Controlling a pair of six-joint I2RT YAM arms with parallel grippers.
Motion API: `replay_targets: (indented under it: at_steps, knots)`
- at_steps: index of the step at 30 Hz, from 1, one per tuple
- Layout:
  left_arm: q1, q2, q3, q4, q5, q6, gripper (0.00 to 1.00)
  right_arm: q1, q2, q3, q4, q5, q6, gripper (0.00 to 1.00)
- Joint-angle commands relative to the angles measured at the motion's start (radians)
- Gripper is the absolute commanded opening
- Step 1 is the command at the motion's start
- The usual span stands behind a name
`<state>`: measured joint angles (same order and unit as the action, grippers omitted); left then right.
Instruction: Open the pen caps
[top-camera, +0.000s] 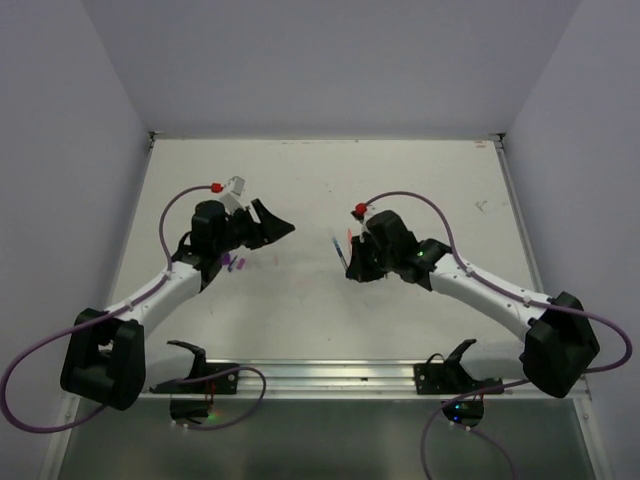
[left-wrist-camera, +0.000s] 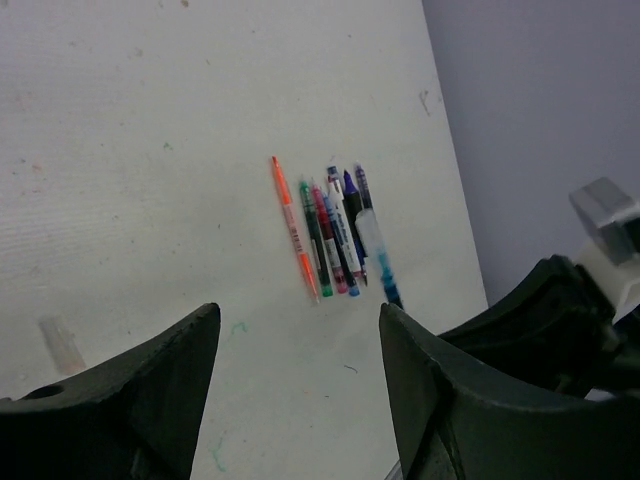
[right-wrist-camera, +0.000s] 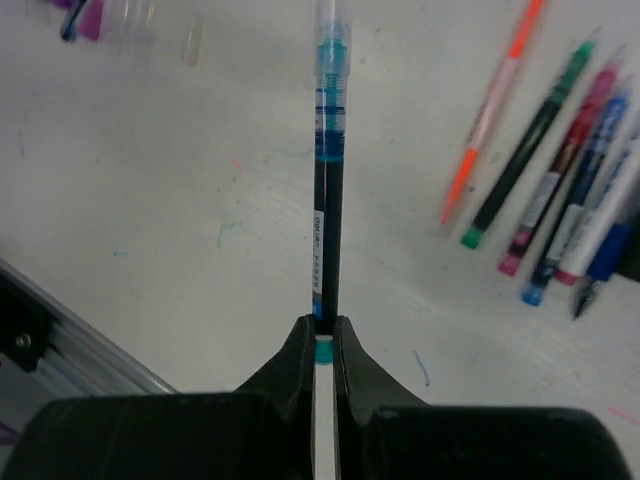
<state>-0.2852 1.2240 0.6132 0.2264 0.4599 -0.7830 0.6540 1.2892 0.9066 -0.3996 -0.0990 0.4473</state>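
Observation:
My right gripper (right-wrist-camera: 322, 325) is shut on the tail end of a dark pen with teal ink (right-wrist-camera: 325, 220). The pen points away from the gripper, and a clear whitish cap (right-wrist-camera: 327, 28) sits on its far tip. In the top view this gripper (top-camera: 350, 265) is at the table's middle right. My left gripper (left-wrist-camera: 300, 315) is open and empty and faces the held pen (left-wrist-camera: 382, 265) from the left (top-camera: 272, 225). Small purple caps (top-camera: 233, 263) lie loose on the table by the left arm; one shows in the right wrist view (right-wrist-camera: 90, 18).
Several more pens in orange, green, red and blue lie side by side on the table (right-wrist-camera: 545, 180), also seen from the left wrist (left-wrist-camera: 325, 240). A metal rail (top-camera: 320, 375) runs along the near edge. Grey walls surround the table.

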Motion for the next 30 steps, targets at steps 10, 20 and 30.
replay_targets:
  at_steps: [10,20,30]
  knots:
    - [-0.092,0.049,0.005,0.108,0.005,-0.082,0.69,0.248,0.015,0.012,0.084,-0.025,0.065,0.0]
    - [-0.154,0.11,0.002,0.146,0.003,-0.117,0.63,0.26,0.032,0.044,0.097,-0.005,0.064,0.0]
    - [-0.169,0.149,-0.004,0.2,0.045,-0.144,0.11,0.262,0.059,0.052,0.116,0.001,0.042,0.0]
